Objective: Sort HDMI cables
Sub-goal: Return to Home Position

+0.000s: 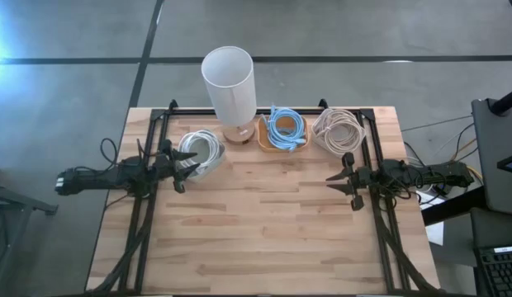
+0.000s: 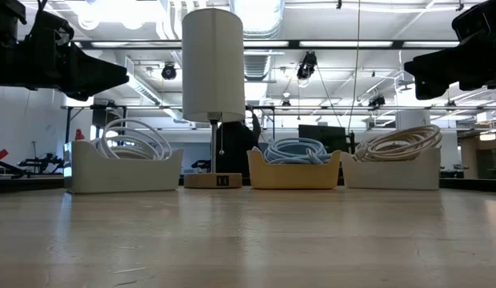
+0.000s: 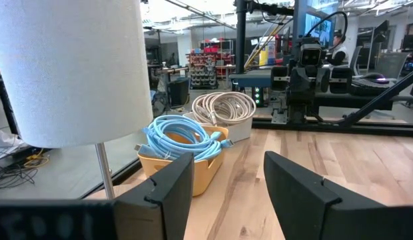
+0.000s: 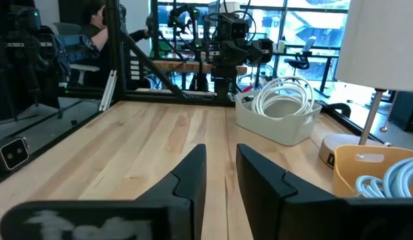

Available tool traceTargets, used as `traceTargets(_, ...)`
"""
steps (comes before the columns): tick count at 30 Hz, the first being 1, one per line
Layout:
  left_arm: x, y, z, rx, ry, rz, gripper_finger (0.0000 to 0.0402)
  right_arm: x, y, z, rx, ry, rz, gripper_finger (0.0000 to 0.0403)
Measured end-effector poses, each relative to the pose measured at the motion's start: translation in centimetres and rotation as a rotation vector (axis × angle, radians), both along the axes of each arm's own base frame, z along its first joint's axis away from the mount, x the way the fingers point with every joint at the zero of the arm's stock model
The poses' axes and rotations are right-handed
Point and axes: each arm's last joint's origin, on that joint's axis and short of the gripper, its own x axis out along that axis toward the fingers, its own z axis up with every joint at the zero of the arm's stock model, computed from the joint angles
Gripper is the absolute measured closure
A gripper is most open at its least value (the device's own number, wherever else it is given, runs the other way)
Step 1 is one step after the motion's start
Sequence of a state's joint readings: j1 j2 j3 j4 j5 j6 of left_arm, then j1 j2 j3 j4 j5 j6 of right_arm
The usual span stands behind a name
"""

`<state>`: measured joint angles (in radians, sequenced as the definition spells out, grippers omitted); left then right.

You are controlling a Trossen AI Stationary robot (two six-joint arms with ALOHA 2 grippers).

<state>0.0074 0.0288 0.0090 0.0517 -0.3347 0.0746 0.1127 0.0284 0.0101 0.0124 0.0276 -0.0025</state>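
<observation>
1. Sorted along the table's (image 1: pixel 264 247) far edge: white HDMI cables (image 1: pixel 200 153) in left bin (image 2: pixel 124 172), blue cables (image 1: pixel 285 129) in yellow bin (image 2: pixel 294 173), beige cables (image 1: pixel 338 129) in right bin (image 2: pixel 392 173).
2. Left tool (image 1: pixel 182 173) open, empty, just beside left bin; a swing could snag the loops.
3. Right tool (image 1: pixel 343 180) slightly open, empty. Beige loops heap above the rim and might spill if bumped.

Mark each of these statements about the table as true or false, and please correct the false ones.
1. The blue cables lie in the yellow bin. True.
2. The lamp stands at the right end of the row of bins. False: it stands between the white cables and the yellow bin; the beige cables are at the right end.
3. The left gripper holds a white cable. False: it is open and empty, near the white cables.
4. No coil lies loose on the table. True.
5. The right gripper is open and empty. True.
</observation>
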Motion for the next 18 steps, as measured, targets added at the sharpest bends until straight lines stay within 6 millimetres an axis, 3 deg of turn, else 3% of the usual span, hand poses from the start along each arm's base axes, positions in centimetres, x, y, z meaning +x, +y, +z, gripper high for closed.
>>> traceTargets(7, 0.00, 0.00, 0.00, 0.000, 0.000, 0.000, 0.0209, 0.00, 0.00, 0.00, 0.001, 0.000, 0.000, 0.0335)
traceTargets(18, 0.00, 0.00, 0.00, 0.000, 0.000, 0.000, 0.0209, 0.00, 0.00, 0.01, 0.000, 0.000, 0.000, 0.0318)
